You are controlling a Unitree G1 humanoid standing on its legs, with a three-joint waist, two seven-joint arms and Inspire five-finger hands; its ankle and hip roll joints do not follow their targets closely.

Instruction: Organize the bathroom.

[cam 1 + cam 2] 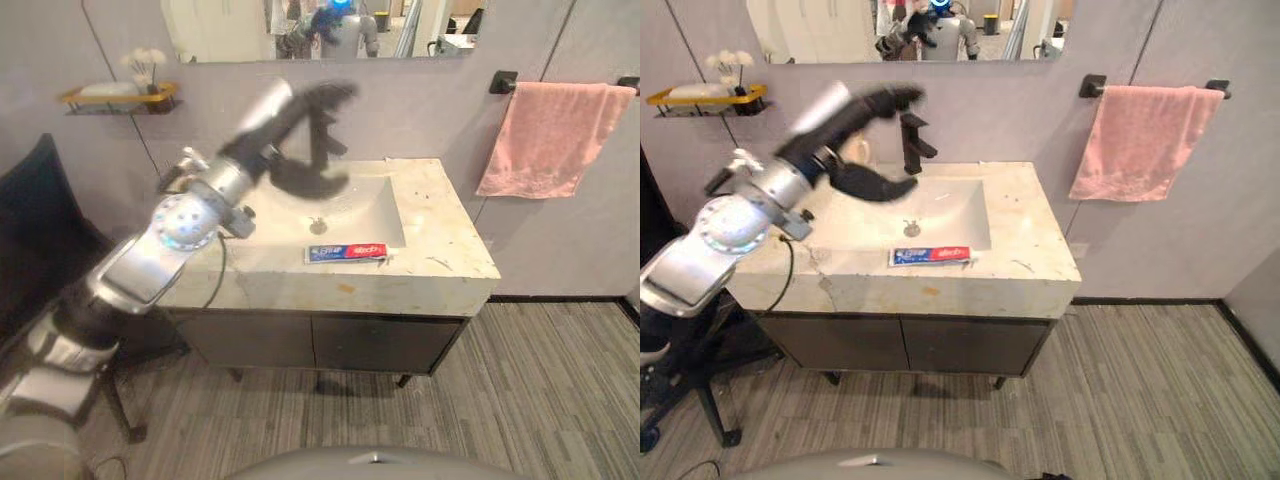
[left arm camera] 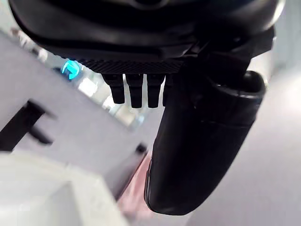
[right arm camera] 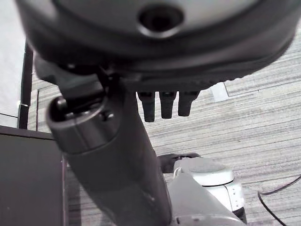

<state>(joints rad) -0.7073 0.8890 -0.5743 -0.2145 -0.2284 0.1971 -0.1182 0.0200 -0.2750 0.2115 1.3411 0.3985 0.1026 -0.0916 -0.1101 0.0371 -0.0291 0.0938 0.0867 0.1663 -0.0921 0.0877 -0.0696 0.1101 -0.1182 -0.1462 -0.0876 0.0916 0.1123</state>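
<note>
The left hand (image 1: 868, 140) is raised over the basin of the sink (image 1: 940, 215), its fingers reaching toward the back wall and its thumb spread below them; nothing lies between them, so the hand is released and grasps nothing. It hangs just in front of the black faucet (image 1: 913, 143), which stands at the back edge of the basin, and in the left wrist view the fingers (image 2: 134, 89) run straight out from the palm with the thumb standing apart from them. A toothpaste tube (image 1: 931, 256) lies flat on the front rim of the stone countertop (image 1: 1030, 250), parallel to the front edge and just in front of the basin, well apart from the hand. The countertop sits on a dark cabinet (image 1: 910, 345) with closed doors. On the wall to the right a pink towel (image 1: 1140, 140) hangs over a black towel bar (image 1: 1095, 86). To the left, a small yellow wall shelf (image 1: 705, 97) carries a pale object (too blurred to name) and a little bunch of white flowers (image 1: 728, 62). Above the sink a mirror (image 1: 840, 30) spans the wall. The right hand (image 3: 117, 155) shows in its own wrist view above striped grey flooring (image 3: 263, 117), fingers straight and thumb extended, relaxed and holding nothing.
</note>
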